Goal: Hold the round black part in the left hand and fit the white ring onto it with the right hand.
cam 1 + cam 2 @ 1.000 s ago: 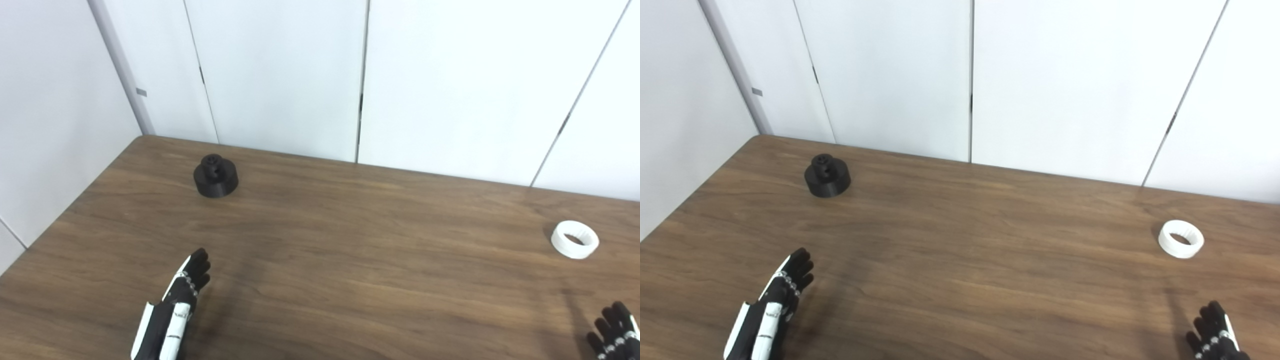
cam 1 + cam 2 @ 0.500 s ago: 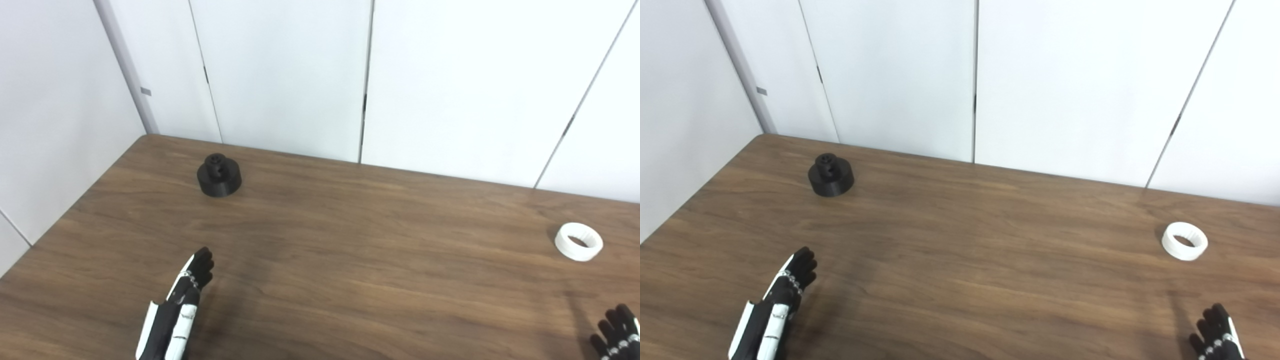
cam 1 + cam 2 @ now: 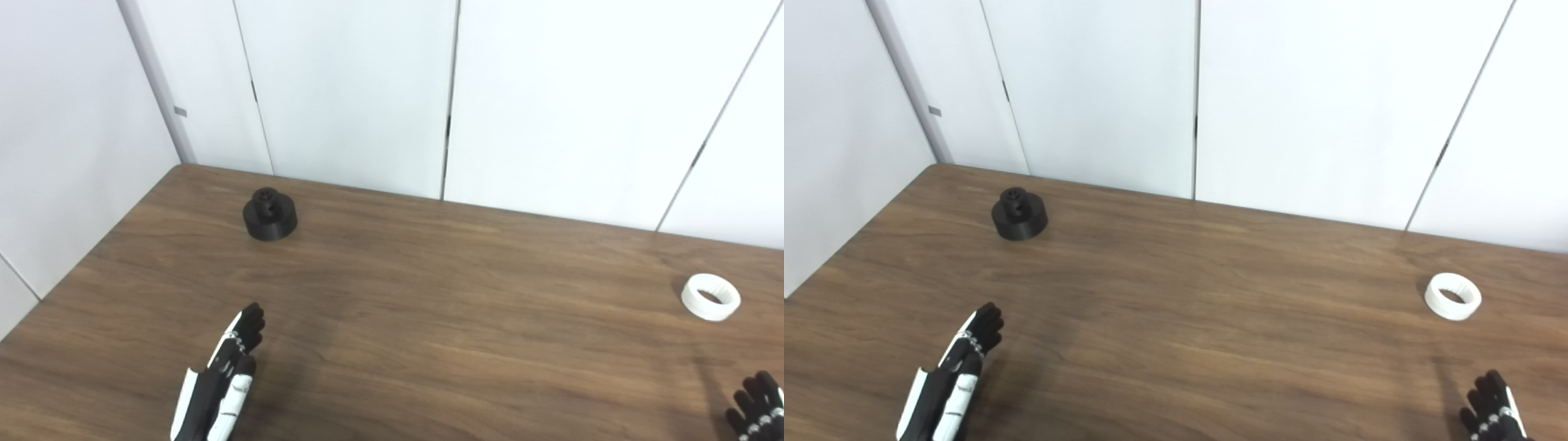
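Observation:
The round black part (image 3: 269, 214) stands on the wooden table (image 3: 429, 318) near its far left corner; it also shows in the right eye view (image 3: 1019, 214). The white ring (image 3: 710, 297) lies flat near the right edge. My left hand (image 3: 222, 380) is low at the front left, fingers straight and empty, well short of the black part. My right hand (image 3: 756, 413) shows only its fingertips at the bottom right corner, below the ring and apart from it. Both hands hold nothing.
White wall panels (image 3: 551, 104) stand right behind the table's far edge. The table's left edge (image 3: 92, 251) runs diagonally next to a white side wall.
The whole picture has drifted slightly, so the camera moved. The left hand has turned a little on edge and moved slightly. The part and ring have not moved.

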